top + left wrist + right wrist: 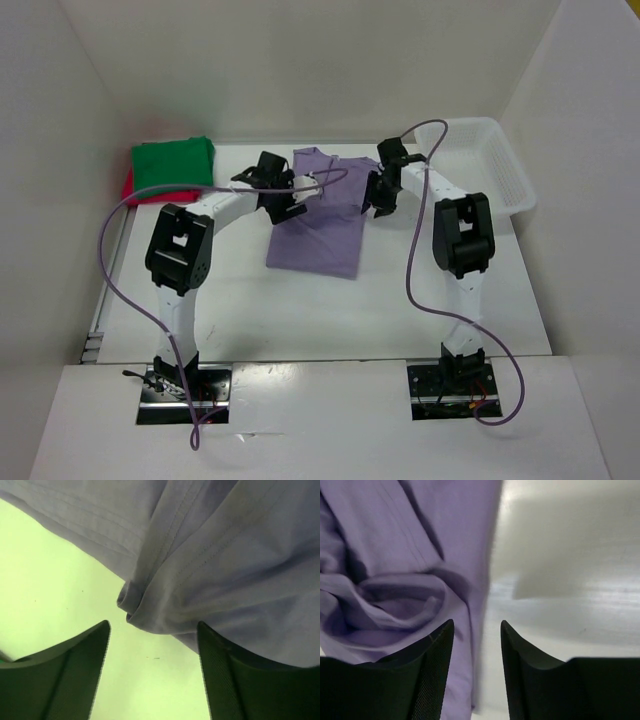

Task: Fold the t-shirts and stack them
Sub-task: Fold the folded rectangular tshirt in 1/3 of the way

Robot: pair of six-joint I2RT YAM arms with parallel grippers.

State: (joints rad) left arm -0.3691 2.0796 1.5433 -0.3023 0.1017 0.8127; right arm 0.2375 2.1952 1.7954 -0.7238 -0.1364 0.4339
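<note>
The lavender t-shirt (318,228) lies partly folded in the middle of the table, its far end bunched. My left gripper (284,203) hangs at its left edge and my right gripper (380,200) at its right edge. In the left wrist view the left gripper (154,630) is open, with a rolled hem of the shirt (210,555) just beyond its fingertips and bare table in the gap. The right gripper (476,625) is open over the shirt's (395,580) right edge, gripping nothing. A folded green t-shirt (172,163) lies on the red t-shirt (129,188) at the far left.
A white plastic basket (497,172) stands at the far right by the wall. White walls close in the table on three sides. A purple cable (330,180) loops over the shirt between the arms.
</note>
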